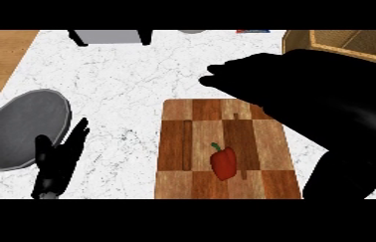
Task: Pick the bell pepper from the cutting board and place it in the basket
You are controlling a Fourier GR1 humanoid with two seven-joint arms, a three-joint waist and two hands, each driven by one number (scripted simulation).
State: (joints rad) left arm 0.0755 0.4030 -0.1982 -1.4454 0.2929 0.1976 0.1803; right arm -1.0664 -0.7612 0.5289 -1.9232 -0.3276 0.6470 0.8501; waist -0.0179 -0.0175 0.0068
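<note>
At the far left a grey plate (29, 129) lies on the marble counter (125, 81), and just beside it the left hand (62, 159) rests near the lower edge, fingers straight and pointing up, holding nothing. Moving across, the wooden cutting board (228, 151) sits in front of the robot, and the red bell pepper (224, 163) lies on its lower middle part, stem toward the top left, untouched. Over the board's upper right corner hangs the right hand (242, 79), a big dark shape with its fingers stretched out toward the left and nothing in them (it covers a good part of the counter behind it). At the top right, partly hidden by that arm, stands the basket (345, 41).

The pepper is not yet picked up, so the step in hand looks like the reach. To do it well, I would say the right hand should draw back toward the pepper and come down over its body, not the stem, with fingers and thumb spread on either side before closing. The pepper lies on its side and may roll, so a straight descent seems safest.
</note>
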